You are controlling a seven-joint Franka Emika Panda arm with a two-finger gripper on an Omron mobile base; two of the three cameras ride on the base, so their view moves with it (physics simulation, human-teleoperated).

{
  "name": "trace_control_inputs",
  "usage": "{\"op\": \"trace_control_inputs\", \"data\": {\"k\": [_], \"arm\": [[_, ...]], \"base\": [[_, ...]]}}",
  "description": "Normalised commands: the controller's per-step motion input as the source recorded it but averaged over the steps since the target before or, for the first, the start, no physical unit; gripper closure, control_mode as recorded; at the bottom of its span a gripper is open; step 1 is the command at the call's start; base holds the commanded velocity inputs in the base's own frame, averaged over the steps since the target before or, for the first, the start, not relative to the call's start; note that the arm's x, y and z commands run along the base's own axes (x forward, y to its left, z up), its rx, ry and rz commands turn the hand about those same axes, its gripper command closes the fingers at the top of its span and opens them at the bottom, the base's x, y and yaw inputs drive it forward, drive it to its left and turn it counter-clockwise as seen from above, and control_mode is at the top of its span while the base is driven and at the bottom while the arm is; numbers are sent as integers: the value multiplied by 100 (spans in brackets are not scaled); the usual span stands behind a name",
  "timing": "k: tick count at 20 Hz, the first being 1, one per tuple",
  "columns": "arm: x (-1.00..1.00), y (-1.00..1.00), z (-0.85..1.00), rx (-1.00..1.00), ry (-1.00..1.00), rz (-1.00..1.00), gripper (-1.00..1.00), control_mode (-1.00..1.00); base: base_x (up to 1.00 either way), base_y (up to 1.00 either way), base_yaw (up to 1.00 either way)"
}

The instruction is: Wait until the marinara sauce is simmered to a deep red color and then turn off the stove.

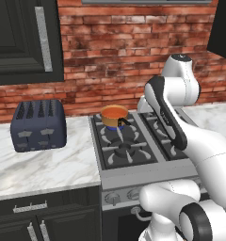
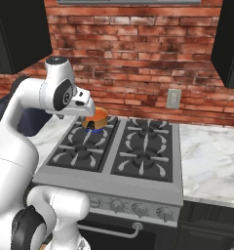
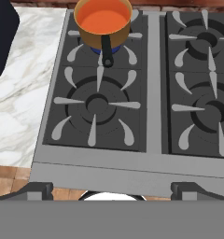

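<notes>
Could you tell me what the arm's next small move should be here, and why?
Probably none yet: hold position and watch. The marinara sauce in the saucepan on the stove looks bright orange, not deep red, so turning a knob seems premature.

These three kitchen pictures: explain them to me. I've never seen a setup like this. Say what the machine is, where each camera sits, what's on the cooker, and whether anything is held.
The white jointed machine is a robot arm on a base that can drive; everything is computer-rendered. Two pictures come from cameras on the base, behind the arm to its left and right. The third looks along the arm's hand, down at the stove.

The end effector is open and holds nothing; its two dark tips show at the bottom of the hand view.

On the stove's back left burner stands a small orange saucepan with a black handle, filled with marinara sauce that looks bright orange rather than deep red. A dark toaster sits on the marble counter to the left.
</notes>
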Motion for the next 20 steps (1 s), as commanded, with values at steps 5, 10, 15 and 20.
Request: {"op": "trace_control_inputs", "data": {"k": [5, 10, 15, 20], "arm": [[0, -21, -1, 1, -1, 0, -100, -100], [-4, -52, 0, 4, -1, 0, -100, -100], [0, -3, 0, 0, 0, 0, -100, -100], [0, 0, 0, 0, 0, 0, -100, -100]], "base": [[0, 0, 0], [0, 0, 0], [0, 0, 0], [0, 0, 0]]}}
